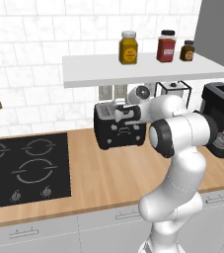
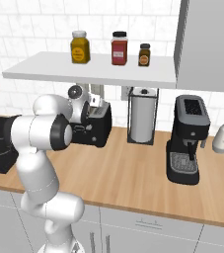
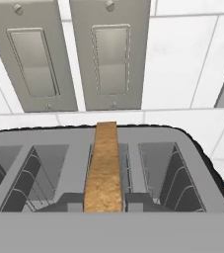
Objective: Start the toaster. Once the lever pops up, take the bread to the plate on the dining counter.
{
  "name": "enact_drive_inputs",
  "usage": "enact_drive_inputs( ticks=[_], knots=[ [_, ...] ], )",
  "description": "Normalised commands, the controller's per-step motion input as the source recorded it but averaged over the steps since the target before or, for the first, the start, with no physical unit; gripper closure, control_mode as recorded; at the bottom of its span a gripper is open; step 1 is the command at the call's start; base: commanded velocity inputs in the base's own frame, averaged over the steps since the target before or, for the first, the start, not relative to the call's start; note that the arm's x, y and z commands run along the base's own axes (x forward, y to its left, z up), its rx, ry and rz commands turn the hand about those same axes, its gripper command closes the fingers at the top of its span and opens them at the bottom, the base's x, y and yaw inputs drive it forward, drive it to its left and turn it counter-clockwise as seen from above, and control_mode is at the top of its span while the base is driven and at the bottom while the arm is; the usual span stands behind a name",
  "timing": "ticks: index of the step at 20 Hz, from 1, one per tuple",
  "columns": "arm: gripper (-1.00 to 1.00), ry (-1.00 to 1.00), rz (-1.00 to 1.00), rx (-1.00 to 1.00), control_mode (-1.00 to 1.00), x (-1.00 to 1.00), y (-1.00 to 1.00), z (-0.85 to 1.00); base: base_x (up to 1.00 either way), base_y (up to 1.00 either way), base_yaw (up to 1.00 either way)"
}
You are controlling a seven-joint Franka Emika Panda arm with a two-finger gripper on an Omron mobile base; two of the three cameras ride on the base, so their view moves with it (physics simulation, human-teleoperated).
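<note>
The toaster (image 1: 119,127) is seen at the countertop's back edge, the bread (image 3: 103,168) upright in a slot. The end effector (image 3: 103,205) is clamped on the bread's crust. Toasting is judged done; lifting and carrying to the plate are left.

A rendered home kitchen. A black hob (image 1: 24,168) sits in a wooden countertop (image 1: 113,178) beside a toaster (image 1: 119,129) and coffee machine (image 2: 188,138). Spice jars (image 2: 80,47) line a shelf (image 2: 93,71) against white wall tiles (image 1: 34,39).
</note>
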Motion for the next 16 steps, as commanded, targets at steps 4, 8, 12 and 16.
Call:
enact_drive_inputs(
  ticks=[4,8,12,16],
  knots=[
    [1.00,0.00,0.00,0.00,-1.00,0.00,0.00,0.00,0.00,0.00,0.00],
    [1.00,0.00,0.00,0.00,-1.00,-0.05,0.00,0.00,0.00,0.00,0.00],
    [1.00,-0.02,0.00,0.00,-1.00,-0.26,0.00,0.00,0.00,0.00,0.00],
    [1.00,-0.10,0.00,0.00,-1.00,-0.28,0.00,0.00,0.00,0.00,0.00]
  ],
)
